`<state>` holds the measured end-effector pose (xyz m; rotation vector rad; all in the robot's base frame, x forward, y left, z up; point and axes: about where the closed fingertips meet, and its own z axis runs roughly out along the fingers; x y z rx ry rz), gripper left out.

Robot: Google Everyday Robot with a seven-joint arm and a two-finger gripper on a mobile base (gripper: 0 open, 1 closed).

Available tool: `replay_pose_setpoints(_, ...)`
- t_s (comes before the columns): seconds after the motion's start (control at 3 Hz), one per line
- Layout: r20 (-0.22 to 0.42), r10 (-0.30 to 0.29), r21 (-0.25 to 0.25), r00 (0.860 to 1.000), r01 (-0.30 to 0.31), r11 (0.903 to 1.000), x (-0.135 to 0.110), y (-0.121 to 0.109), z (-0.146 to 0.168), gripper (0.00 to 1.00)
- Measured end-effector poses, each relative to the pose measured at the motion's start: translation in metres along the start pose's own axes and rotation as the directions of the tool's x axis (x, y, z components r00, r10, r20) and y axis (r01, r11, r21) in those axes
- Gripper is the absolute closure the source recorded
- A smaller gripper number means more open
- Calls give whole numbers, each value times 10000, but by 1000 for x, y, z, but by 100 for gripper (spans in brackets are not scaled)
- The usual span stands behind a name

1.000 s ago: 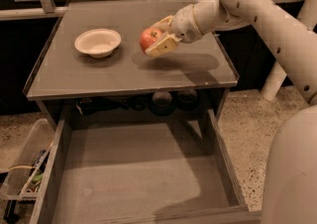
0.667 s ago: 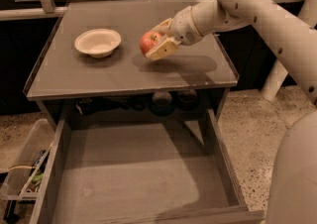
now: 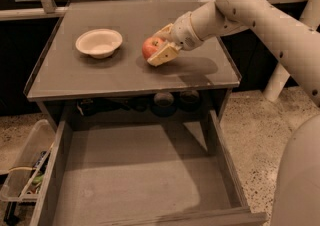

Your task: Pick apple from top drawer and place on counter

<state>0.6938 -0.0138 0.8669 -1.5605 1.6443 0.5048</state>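
The apple (image 3: 150, 47) is on the counter (image 3: 125, 77) under the opening gripper, at 3 o'clock from the white bowl (image 3: 99, 43). The open top drawer (image 3: 135, 170) is bare; apparently the release is under way.

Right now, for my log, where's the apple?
Camera view: the apple is on the counter under the opening gripper, just right of the white bowl.

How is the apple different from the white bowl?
The apple is red and round; the white bowl is pale, open and wider. The claw is letting go of the apple on the counter, on its right part; the bowl sits free, untouched by the claw. Both are up at the counter, not in the open top drawer.
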Motion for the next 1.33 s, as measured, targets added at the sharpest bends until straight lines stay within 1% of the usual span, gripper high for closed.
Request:
replay_pose_setpoints(0.67,0,0,-1,10000,0,10000,0,0,0,12)
replay_pose_setpoints(1.0,0,0,-3,10000,0,10000,0,0,0,0)
replay_pose_setpoints(1.33,1,0,-4,10000,0,10000,0,0,0,0)
